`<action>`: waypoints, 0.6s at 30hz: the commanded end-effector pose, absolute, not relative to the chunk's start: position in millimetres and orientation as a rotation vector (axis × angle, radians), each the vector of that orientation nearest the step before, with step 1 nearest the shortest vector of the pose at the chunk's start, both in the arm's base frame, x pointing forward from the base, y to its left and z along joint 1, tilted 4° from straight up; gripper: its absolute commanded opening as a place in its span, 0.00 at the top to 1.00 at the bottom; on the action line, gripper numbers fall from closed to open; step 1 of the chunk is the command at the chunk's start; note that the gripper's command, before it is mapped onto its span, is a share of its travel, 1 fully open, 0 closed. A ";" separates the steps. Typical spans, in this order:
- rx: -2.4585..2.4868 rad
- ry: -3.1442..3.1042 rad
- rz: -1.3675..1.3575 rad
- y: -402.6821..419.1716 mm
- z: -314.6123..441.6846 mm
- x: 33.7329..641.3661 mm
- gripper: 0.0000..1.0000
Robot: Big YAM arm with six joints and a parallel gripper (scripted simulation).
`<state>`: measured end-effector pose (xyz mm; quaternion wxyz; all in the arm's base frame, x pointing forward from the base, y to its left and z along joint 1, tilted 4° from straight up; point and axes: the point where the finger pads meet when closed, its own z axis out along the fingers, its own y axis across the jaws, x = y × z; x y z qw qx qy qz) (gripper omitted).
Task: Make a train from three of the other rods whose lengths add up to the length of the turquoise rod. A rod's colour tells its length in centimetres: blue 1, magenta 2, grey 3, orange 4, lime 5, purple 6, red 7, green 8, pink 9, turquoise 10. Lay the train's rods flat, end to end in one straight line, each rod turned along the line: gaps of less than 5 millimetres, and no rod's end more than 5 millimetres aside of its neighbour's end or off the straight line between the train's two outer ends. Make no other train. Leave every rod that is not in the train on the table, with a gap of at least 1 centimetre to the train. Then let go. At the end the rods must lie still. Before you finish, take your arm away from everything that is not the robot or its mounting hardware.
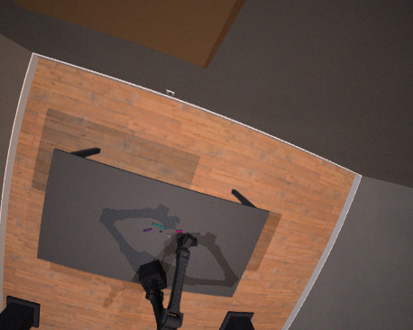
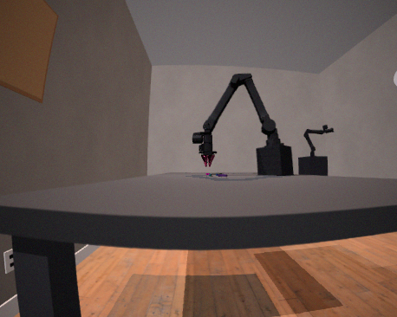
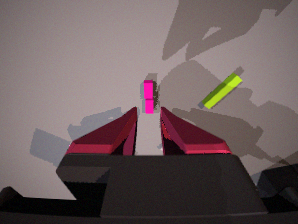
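The end effector hangs above the desk, fingertips a little apart with nothing between them, presumably so as to clear the small pieces without brushing them. Just beyond the tips in the wrist view lie two magenta rods, the farther magenta rod and the nearer magenta rod, nearly in one line, end to end; any small gap or sideways step is too fine to judge. Their placing suggests the start of a two, two and six train, which the purple rod would complete. Both are short, square-edged bars in bright, even pink. The lime rod, longer and yellow-green, lies slantwise well apart, likely a spare to be left there. Toward the purple one, the top view shows the grey rod, the tiny blue rod and the long turquoise rod, the measure for the train. The purple rod probably needs fetching next, turned to the pair's line.
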<state>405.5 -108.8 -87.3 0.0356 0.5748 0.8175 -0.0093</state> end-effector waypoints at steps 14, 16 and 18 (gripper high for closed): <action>1.776 2.520 -0.040 -102.3 -50.0 402.8 0.76; 1.775 2.518 -0.038 -102.4 -50.0 403.4 0.00; 1.775 2.518 -0.038 -102.4 -50.0 403.4 0.00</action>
